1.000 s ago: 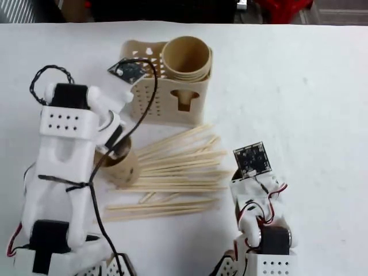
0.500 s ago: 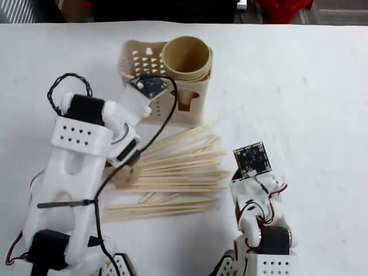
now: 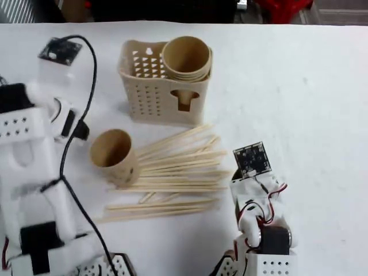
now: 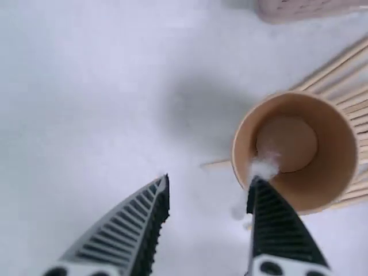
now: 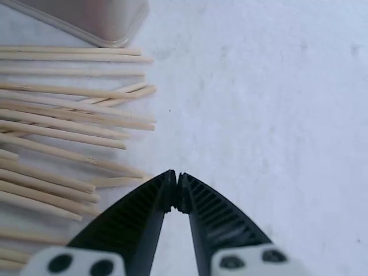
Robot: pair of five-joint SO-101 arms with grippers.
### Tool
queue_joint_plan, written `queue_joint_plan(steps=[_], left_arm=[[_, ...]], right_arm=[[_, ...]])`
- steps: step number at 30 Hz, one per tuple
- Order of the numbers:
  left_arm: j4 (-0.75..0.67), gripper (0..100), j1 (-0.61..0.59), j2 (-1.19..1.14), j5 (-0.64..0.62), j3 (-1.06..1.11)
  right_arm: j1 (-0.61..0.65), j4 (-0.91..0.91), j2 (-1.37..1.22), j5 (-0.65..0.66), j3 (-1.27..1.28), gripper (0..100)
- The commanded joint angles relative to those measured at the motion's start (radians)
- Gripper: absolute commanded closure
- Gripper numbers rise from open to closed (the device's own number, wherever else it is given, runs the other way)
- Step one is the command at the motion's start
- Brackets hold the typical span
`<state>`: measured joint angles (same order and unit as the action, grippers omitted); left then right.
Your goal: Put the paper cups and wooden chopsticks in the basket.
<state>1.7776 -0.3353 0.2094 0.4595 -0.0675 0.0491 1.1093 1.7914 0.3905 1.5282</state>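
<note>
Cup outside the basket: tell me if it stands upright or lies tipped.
Upright. The cup shows its open mouth upward in the high view, and the left wrist view looks down to its bare bottom.

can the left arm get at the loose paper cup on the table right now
Probably yes: the left gripper is open, one fingertip right beside the paper cup, with nothing blocking the way. The chopsticks lie mostly beyond it.

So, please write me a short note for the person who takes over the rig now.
Left gripper open and empty, above the table next to the loose cup.
Right gripper shut and empty, beside the chopsticks.
Done: a stack of paper cups stands in the basket.
Left: the loose cup and the chopsticks, on the table.
</note>
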Motion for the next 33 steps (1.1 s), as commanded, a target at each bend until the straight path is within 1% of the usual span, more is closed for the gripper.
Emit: queue_joint_plan(steps=[1,6,14,20,22,25,30,33], left_arm=[[-0.063,76,-0.013,-0.087,0.011,0.035],[-0.094,76,-0.010,-0.154,0.017,0.058],[-0.095,77,0.104,-0.265,0.011,0.060],[-0.161,77,0.125,-0.403,0.017,0.060],[-0.175,80,0.125,-0.444,0.021,0.060],[-0.178,86,0.128,-0.469,0.078,0.055],[-0.169,98,0.131,-0.397,0.095,0.052],[-0.163,98,0.137,-0.320,0.095,0.060]], right_arm=[[-0.005,-0.018,0.010,0.008,-0.006,98.1],[-0.005,-0.018,0.010,0.008,-0.006,98.1],[-0.005,-0.018,0.010,0.008,-0.006,98.1],[-0.005,-0.018,0.010,0.008,-0.006,98.1],[-0.005,-0.018,0.010,0.008,-0.006,98.1],[-0.005,-0.018,0.010,0.008,-0.006,98.1],[-0.005,-0.018,0.010,0.008,-0.006,98.1],[-0.005,-0.018,0.010,0.008,-0.006,98.1]])
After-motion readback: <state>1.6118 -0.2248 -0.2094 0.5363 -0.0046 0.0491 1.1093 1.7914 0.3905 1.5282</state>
